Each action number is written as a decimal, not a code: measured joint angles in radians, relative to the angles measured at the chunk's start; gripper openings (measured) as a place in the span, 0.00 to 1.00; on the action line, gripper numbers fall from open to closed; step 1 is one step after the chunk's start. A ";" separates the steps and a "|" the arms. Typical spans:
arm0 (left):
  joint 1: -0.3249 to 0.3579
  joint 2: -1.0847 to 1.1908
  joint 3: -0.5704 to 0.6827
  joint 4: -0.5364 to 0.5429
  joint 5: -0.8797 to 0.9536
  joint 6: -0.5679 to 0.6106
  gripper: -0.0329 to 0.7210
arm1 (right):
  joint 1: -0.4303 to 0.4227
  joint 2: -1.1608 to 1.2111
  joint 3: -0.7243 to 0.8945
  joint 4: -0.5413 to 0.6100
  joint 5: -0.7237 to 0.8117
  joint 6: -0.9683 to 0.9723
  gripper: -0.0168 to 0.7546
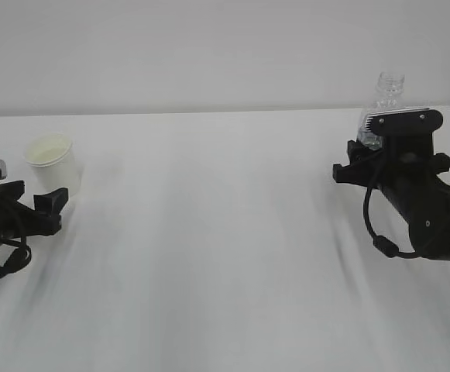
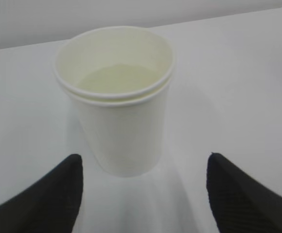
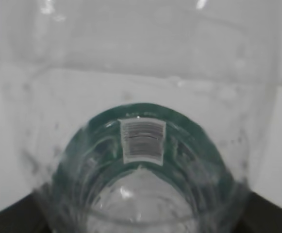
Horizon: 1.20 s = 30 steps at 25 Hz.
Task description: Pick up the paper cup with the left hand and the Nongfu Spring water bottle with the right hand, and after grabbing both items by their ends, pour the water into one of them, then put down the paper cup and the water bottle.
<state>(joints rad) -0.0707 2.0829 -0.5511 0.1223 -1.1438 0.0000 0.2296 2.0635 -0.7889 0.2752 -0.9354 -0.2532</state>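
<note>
Right pincer (image 1: pixel 354 159) straddling bottle (image 1: pixel 385 99) (table's far edge), cup (image 1: pixel 53 161) free.

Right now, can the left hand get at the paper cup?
Probably yes. The left hand has open jaws facing the upright paper cup, with only bare table between them and nothing blocking the approach.

Matt paper cup (image 2: pixel 116 111); clear glossy plastic bottle (image 3: pixel 141 145).
</note>
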 joint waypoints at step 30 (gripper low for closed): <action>0.000 0.000 0.000 0.006 0.000 0.000 0.81 | 0.000 0.130 -0.070 -0.014 -0.005 0.004 0.61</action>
<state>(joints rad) -0.0707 2.0829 -0.5511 0.1281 -1.1438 0.0000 0.2296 2.1938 -0.8586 0.2608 -0.9402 -0.2493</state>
